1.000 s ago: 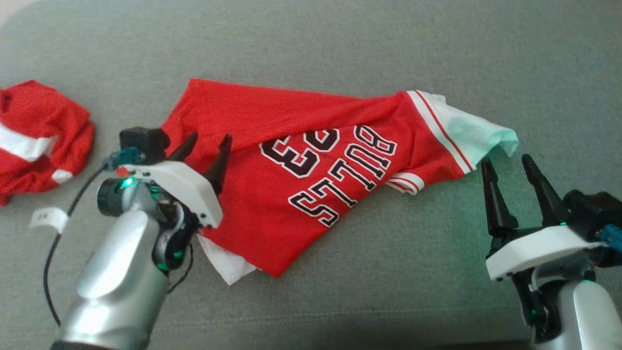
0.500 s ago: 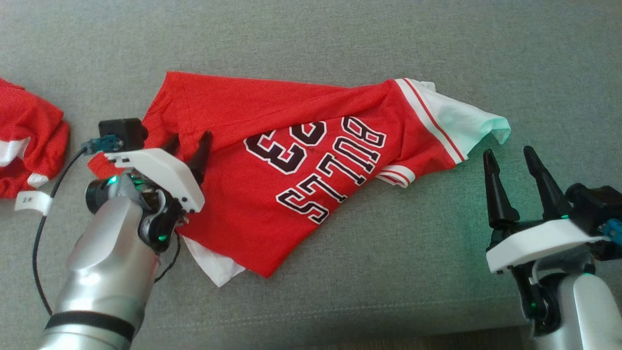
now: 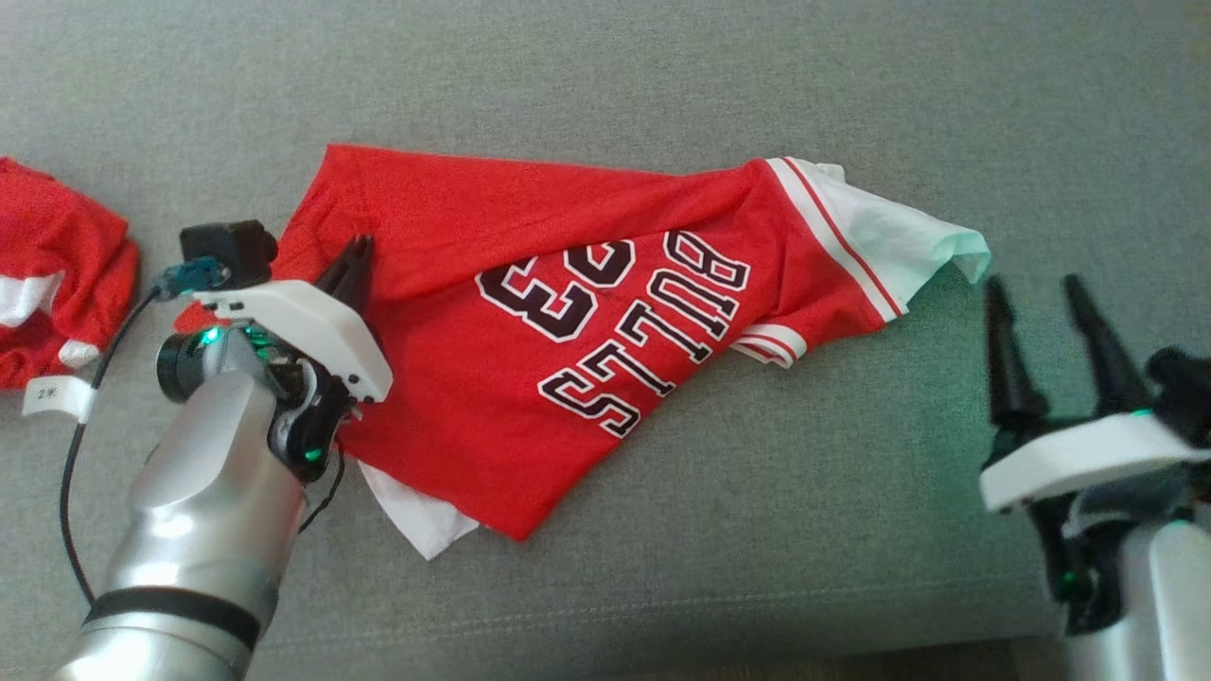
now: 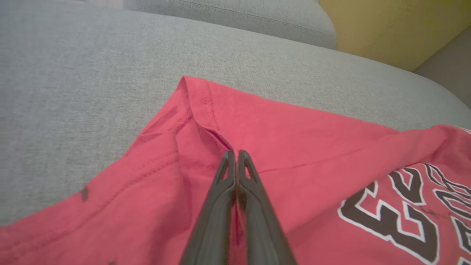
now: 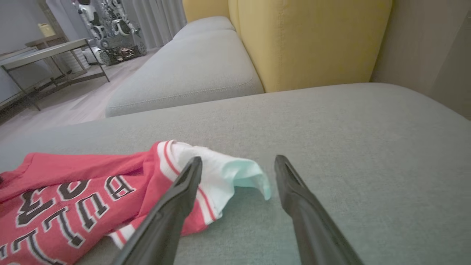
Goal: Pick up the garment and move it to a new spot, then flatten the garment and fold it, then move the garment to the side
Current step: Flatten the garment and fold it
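The garment (image 3: 454, 218) is a red jersey with white sleeves and "BULLS 23" lettering, lying crumpled on the grey sofa cushion (image 3: 662, 76). My left gripper (image 3: 358, 248) is shut on a fold of red cloth near the jersey's left hem. In the left wrist view the fingers (image 4: 234, 152) meet at a stitched crease of the garment (image 4: 294, 140), with a sliver of red between them. My right gripper (image 3: 1033, 284) stands open just right of the white sleeve (image 3: 908, 236) without touching it. The right wrist view shows the gripper (image 5: 238, 159) short of the sleeve (image 5: 228, 169).
A second red and white garment (image 3: 57, 274) lies bunched at the far left. A white tag (image 3: 47, 395) hangs on the left arm's cable. A yellow backrest (image 5: 309, 40) rises behind the cushion. The cushion's front edge runs along the bottom of the head view.
My left gripper has closed its fingers on the red cloth near the hem. My right gripper has shifted a little to the right, still open. The head camera moved early on.
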Motion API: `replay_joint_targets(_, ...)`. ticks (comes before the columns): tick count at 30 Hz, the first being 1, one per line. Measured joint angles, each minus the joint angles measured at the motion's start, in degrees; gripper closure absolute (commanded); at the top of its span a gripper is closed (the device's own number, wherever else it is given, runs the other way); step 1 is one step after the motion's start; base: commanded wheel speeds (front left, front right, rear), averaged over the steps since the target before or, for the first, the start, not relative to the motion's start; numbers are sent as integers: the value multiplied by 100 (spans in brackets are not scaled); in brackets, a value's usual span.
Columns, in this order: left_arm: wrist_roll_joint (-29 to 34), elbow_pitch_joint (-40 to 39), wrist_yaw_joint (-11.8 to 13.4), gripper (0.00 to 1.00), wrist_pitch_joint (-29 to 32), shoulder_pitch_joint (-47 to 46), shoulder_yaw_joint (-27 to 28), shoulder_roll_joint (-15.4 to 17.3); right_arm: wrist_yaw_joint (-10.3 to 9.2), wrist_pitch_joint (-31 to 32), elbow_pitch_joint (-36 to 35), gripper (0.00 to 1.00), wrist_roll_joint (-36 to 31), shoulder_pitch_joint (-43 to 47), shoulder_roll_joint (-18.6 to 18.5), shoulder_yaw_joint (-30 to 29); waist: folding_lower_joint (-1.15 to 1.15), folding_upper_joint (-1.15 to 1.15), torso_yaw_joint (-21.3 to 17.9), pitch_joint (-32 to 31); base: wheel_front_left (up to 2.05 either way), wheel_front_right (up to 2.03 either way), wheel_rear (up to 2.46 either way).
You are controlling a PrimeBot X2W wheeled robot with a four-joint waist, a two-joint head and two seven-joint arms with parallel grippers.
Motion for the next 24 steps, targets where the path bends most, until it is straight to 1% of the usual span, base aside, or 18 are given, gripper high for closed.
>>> replay_joint_targets(3,2,1,-5,100,-97,-6,-25,2,0,74,105,0,-74,-262,-1,-274,0,0,25,-19,0,0,0)
replay_joint_targets(7,78,-2,-7,100,-143,-10,-120,-8,0,385,564,0,-223,-838,-1,-530,0,0,97,2,0,0,0)
replay_joint_targets(10,93,-12,-7,100,-165,-25,-180,-32,0,537,1033,0,-342,-1306,-4,-613,0,0,165,60,0,0,0)
replay_joint_targets(14,99,-62,-7,100,-207,-115,-237,-80,0,843,1874,0,-483,-1879,-4,-606,0,0,253,134,0,0,0)
replay_joint_targets(19,142,-105,-31,100,-224,-161,-338,-119,0,1114,2776,0,-627,-2043,-5,-720,0,0,337,189,0,0,0)
replay_joint_targets(22,141,-104,-31,100,-265,-161,-361,-122,0,1192,3082,0,-620,-2055,-10,-740,0,0,366,194,0,0,0)
replay_joint_targets(23,141,-103,-32,100,-266,-161,-364,-122,0,1196,3140,7,-602,-2083,-11,-740,0,0,370,192,0,0,0)
replay_joint_targets(24,141,-103,-32,100,-268,-161,-369,-123,0,1202,3201,60,-539,-2125,-16,-725,0,0,375,187,0,0,0)
